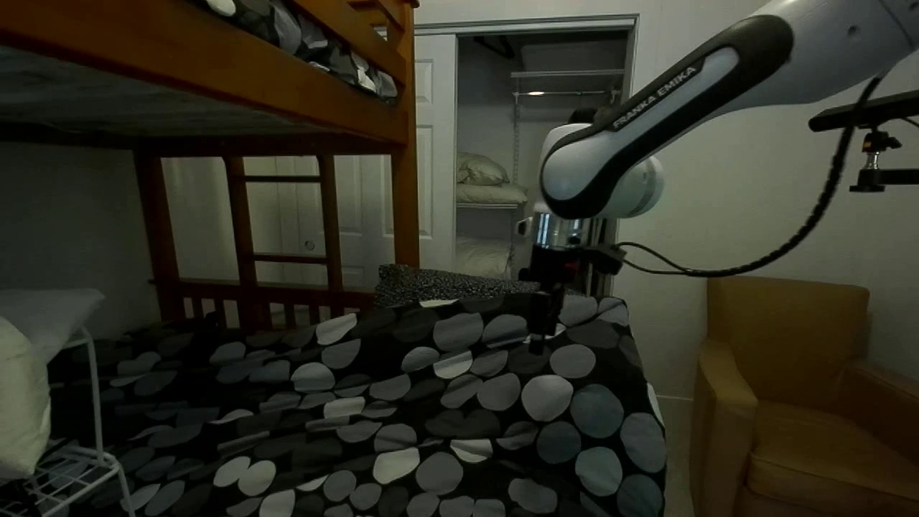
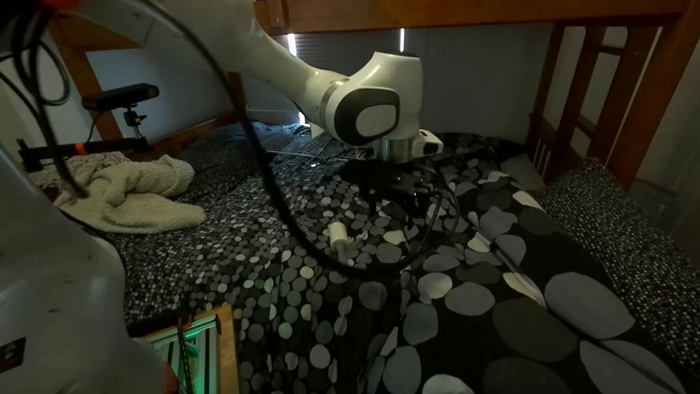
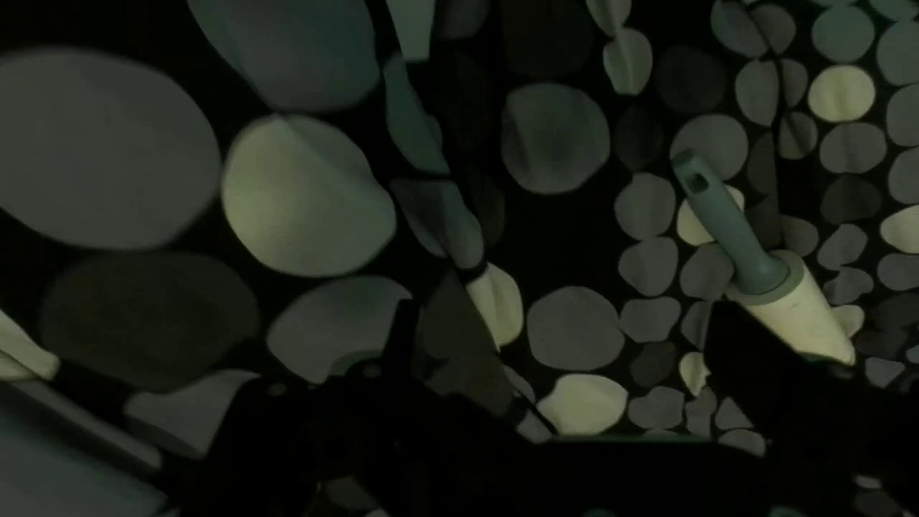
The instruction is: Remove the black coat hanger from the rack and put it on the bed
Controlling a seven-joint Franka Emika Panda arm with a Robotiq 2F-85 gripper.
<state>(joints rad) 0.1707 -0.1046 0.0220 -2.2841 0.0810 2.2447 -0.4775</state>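
The bed [image 1: 459, 416] has a black cover with grey and white ovals and also fills much of another exterior view [image 2: 465, 306]. My gripper [image 1: 543, 337] points down over the bed, and it also shows in an exterior view [image 2: 392, 214]. In the wrist view my gripper [image 3: 564, 310] has its fingers wide apart, with only bedding visible between them. The pale wire rack [image 1: 93, 388] stands at the lower left, and it shows behind the arm in an exterior view [image 2: 295, 154], away from the gripper. I cannot make out the black coat hanger in any view.
A lint roller [image 2: 338, 235] lies on the bed near the gripper, also in the wrist view [image 3: 754, 266]. A cream blanket [image 2: 136, 191] lies on the bed. The upper bunk beam [image 1: 215, 79] hangs overhead. A tan armchair [image 1: 790, 402] stands beside the bed.
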